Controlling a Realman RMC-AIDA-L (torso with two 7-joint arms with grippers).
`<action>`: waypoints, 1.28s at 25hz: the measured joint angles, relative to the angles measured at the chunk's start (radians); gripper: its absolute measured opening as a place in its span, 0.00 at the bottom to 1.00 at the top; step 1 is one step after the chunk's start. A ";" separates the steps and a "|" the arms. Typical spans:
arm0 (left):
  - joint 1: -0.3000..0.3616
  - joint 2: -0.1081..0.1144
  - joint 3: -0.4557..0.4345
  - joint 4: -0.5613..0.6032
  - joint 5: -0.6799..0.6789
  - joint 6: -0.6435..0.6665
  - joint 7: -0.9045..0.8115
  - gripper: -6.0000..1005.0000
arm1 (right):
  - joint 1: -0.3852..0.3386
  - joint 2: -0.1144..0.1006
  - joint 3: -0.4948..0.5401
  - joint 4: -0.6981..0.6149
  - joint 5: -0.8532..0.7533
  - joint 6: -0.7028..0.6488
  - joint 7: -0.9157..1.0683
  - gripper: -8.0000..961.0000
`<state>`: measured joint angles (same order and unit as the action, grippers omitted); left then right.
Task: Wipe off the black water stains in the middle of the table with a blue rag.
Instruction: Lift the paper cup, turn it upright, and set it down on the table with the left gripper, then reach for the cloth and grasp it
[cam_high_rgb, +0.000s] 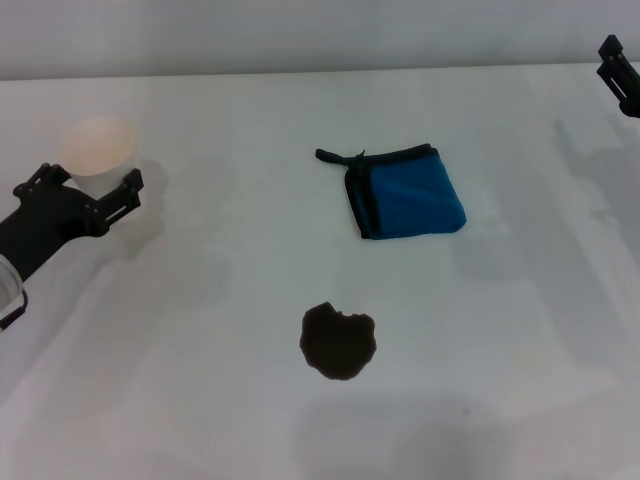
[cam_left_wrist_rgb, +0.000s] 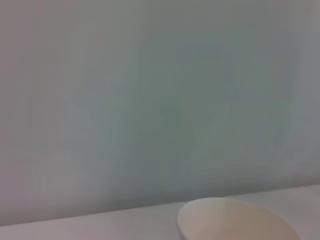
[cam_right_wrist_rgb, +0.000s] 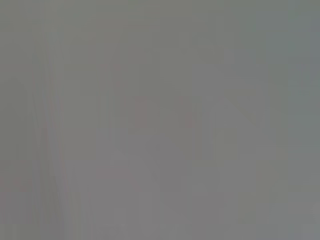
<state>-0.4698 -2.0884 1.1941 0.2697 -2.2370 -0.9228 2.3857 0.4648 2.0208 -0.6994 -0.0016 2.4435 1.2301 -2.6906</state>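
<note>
Rag (cam_high_rgb: 408, 194) lies folded and untouched above the stain (cam_high_rgb: 338, 342) at mid-counter (cam_high_rgb: 520, 330), so pickup comes first: left hand (cam_high_rgb: 88, 196) spread around the cup (cam_high_rgb: 97, 146), right hand (cam_high_rgb: 620, 72) unreadable at the upper right corner.

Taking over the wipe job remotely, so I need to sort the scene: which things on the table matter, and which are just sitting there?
For the job:
- blue rag, folded, lying beyond the stain, untouched
- black water stains, one dark blotch, mid-table
- table

Just there:
- white paper cup, far left, between the left gripper's open fingers
- right gripper, far right edge, idle
</note>
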 joint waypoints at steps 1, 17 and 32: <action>-0.002 -0.001 0.001 -0.006 -0.001 0.002 0.011 0.86 | 0.001 0.000 0.000 0.000 0.000 0.000 0.000 0.89; -0.035 -0.002 0.004 -0.092 -0.050 0.045 0.105 0.87 | 0.006 0.001 0.000 0.000 -0.002 0.002 0.001 0.89; -0.021 -0.002 0.004 -0.115 -0.053 0.062 0.107 0.87 | 0.014 0.003 0.000 0.000 -0.005 0.006 0.017 0.89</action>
<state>-0.4913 -2.0908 1.1980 0.1551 -2.2903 -0.8607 2.4929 0.4791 2.0234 -0.6995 -0.0015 2.4386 1.2364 -2.6737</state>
